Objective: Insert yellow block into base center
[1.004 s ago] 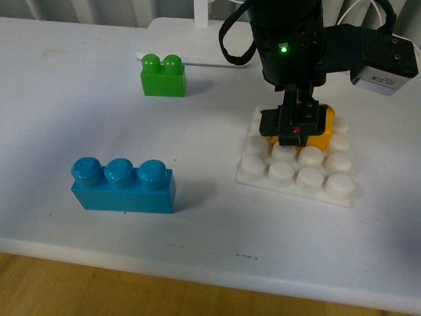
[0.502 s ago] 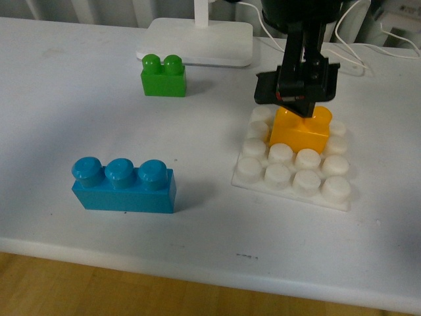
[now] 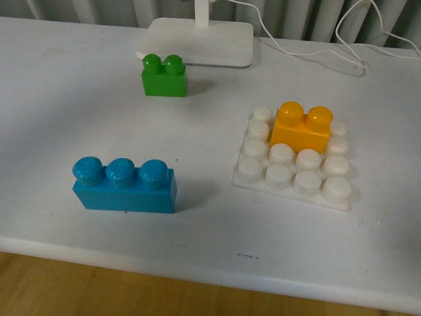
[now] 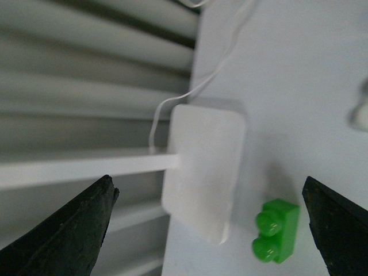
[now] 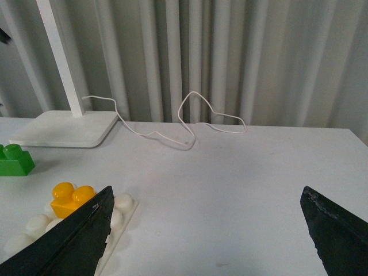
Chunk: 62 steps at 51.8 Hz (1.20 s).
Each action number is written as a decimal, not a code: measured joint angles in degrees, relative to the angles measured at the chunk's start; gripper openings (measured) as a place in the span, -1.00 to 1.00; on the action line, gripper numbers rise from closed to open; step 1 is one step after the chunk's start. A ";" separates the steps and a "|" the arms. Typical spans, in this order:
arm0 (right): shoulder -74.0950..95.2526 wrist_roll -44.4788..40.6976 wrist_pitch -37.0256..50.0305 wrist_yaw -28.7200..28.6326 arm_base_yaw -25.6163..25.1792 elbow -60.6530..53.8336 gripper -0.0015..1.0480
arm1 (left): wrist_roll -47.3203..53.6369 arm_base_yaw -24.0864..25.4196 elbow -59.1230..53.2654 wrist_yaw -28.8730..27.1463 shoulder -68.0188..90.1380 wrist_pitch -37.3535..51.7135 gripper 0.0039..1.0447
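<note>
Both pairs of fingers are spread wide and grasp nothing. In the left wrist view the left gripper (image 4: 207,224) frames only the lamp foot (image 4: 204,172) and the green block (image 4: 276,230) far below, with empty air between the dark fingers (image 4: 75,230). In the right wrist view the right gripper (image 5: 207,241) likewise hangs released, high above the desk (image 5: 241,190), its fingers (image 5: 69,241) bracketing a bare stretch of desk beside the base. Neither arm appears in the front view.

The yellow block (image 3: 302,126) stands upright on the base (image 3: 293,161), resting on the studs toward the far side of the plate, roughly centred left to right, with a row of studs showing on each side and two free rows nearer the camera. It looks level and pressed down, though how firmly it is seated cannot be told.

As a judgement, the task appears done or all but done: the block is placed and let go. The blue block (image 3: 125,185) sits well apart, untouched.
</note>
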 joint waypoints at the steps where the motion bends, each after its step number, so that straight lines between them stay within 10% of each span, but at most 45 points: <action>1: 0.00 0.00 0.00 0.00 0.00 0.00 0.82 | -0.31 0.26 -0.98 -0.13 -0.74 1.22 0.89; 24: 0.00 0.00 0.00 0.00 0.00 0.00 0.82 | -21.73 11.72 -40.06 -10.64 -30.05 32.92 0.89; 41: 0.00 0.00 0.00 0.02 0.00 0.00 0.82 | -37.16 15.67 -48.00 -13.07 -35.82 35.50 0.88; 51: 0.00 0.00 0.00 0.00 0.00 0.00 0.82 | -63.08 18.47 -56.83 -11.39 -40.96 42.34 0.15; 62: 0.00 0.00 0.00 0.00 0.00 0.00 0.82 | -68.59 21.73 -64.74 -7.87 -48.39 42.82 -0.67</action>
